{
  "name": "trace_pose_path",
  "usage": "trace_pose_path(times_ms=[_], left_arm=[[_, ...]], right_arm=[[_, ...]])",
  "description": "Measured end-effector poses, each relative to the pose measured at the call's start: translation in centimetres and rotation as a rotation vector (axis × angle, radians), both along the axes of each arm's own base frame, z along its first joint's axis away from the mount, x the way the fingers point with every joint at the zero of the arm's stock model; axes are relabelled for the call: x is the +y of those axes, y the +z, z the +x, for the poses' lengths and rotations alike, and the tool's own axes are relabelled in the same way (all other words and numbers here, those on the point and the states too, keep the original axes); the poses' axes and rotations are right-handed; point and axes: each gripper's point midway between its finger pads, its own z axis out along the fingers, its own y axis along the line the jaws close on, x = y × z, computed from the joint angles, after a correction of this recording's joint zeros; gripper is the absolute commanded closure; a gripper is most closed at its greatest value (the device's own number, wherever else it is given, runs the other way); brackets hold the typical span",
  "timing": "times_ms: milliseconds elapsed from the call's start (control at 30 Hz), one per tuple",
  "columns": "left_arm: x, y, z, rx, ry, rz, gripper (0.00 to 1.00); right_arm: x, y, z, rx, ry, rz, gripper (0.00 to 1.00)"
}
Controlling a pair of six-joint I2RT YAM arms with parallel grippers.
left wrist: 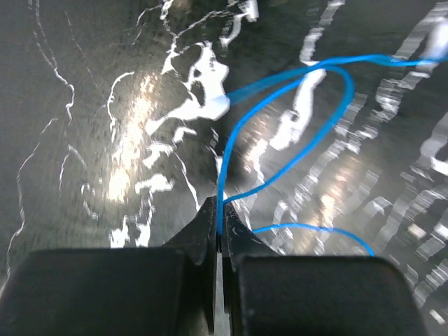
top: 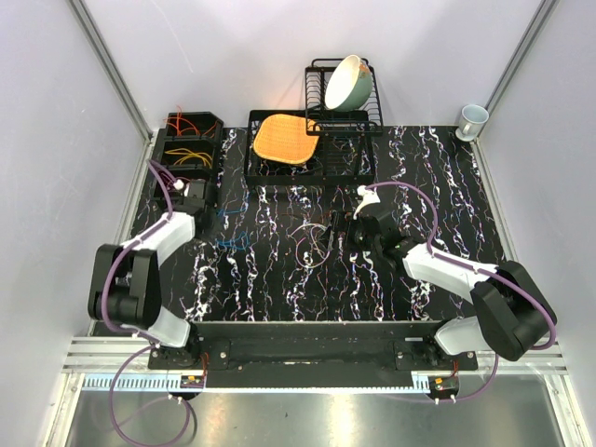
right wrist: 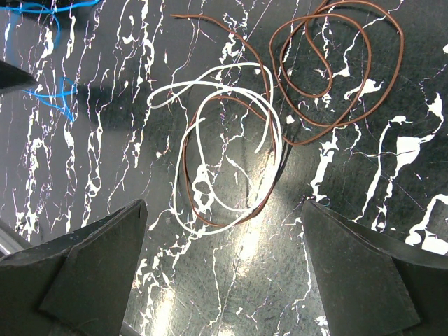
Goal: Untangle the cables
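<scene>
Cables [top: 307, 251]: left fingers [left wrist: 208, 227] were shut on blue cable [left wrist: 280, 119], right fingers [right wrist: 91, 259] open, empty, over tangle [right wrist: 231, 168]; next, probably drag blue clear.

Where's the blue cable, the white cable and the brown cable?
blue cable [left wrist: 349, 89]: left wrist view, right bend of its loop.
white cable [right wrist: 238, 65]: right wrist view, top arc of its loop.
brown cable [right wrist: 402, 43]: right wrist view, right side of its big loop.
</scene>
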Motion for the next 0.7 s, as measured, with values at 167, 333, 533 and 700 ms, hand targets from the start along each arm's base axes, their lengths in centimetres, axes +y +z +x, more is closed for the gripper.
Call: trace_pose_path(times_ms=[167, 333, 533, 700], left_arm=[[-1.0, 5.5, 1.2, -0.099, -0.019, -0.038, 1.0], [-1.6, 13.6, 4.7, -0.281, -0.027, -0.064, 1.0], [-1.8, 19.4, 7.9, -0.372, -0.037, -0.06, 1.0], [-1.3, 21.0, 11.5, -0.375, -0.037, -0.045, 1.0]], right_arm=[[0.0, 0.0, 0.0, 0.0, 0.0, 0.0, 0.03], [0.0, 0.0, 0.0, 0.0, 0.0, 0.0, 0.03], [0.0, 0.0, 0.0, 0.0, 0.0, 0.0, 0.03], [0.0, 0.0, 0.0, 0.0, 0.0, 0.0, 0.03]])
